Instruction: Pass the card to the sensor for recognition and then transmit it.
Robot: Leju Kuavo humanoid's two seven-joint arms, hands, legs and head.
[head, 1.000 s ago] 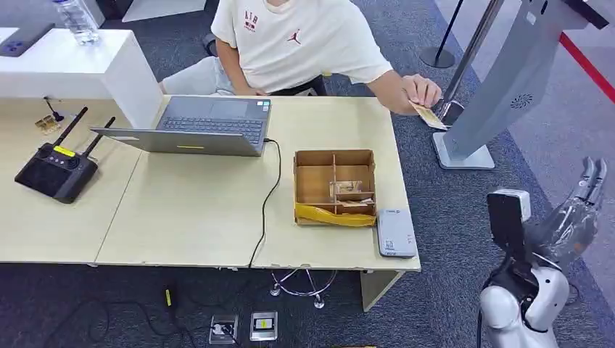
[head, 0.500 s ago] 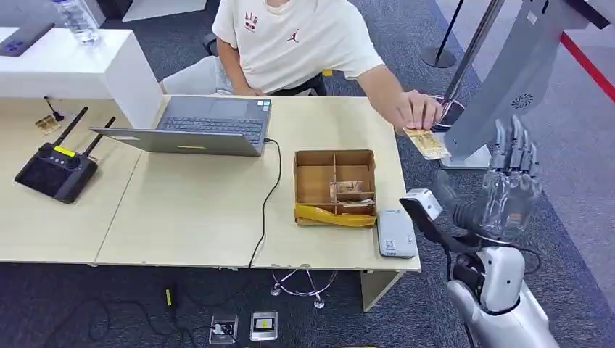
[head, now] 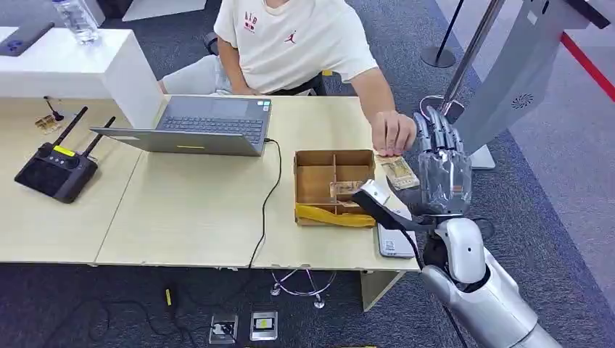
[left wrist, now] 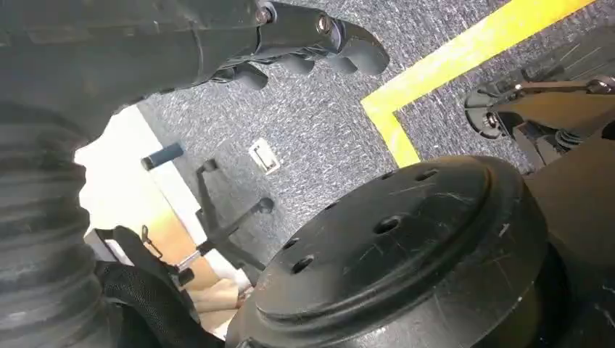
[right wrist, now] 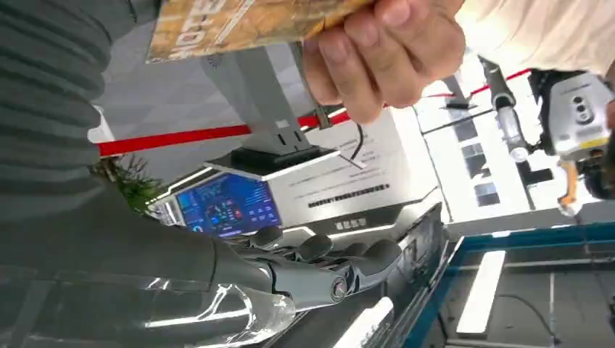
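Note:
A person's hand (head: pixel 394 133) holds a yellow-brown card (head: pixel 398 171) over the table's right end, just right of the cardboard box (head: pixel 333 185). My right hand (head: pixel 442 165) stands raised beside the card with its fingers stretched upward, holding nothing. In the right wrist view the card (right wrist: pixel 239 25) is pinched by the person's hand (right wrist: pixel 384 51), while my fingers (right wrist: pixel 326 262) lie apart from it. The white card sensor (head: pixel 395 239) lies near the table's front right corner, partly hidden by my wrist. My left hand (left wrist: pixel 304 40) hangs over the carpet, open and holding nothing.
An open laptop (head: pixel 210 125) with its cable lies at the table's back, and a black controller (head: pixel 56 168) sits far left. A grey kiosk (head: pixel 511 83) and a stanchion pole (head: pixel 475 43) stand to the right. The person sits behind the table.
My right arm has swung in from the right beside the table. The person's hand has brought the card from near the kiosk down beside the box.

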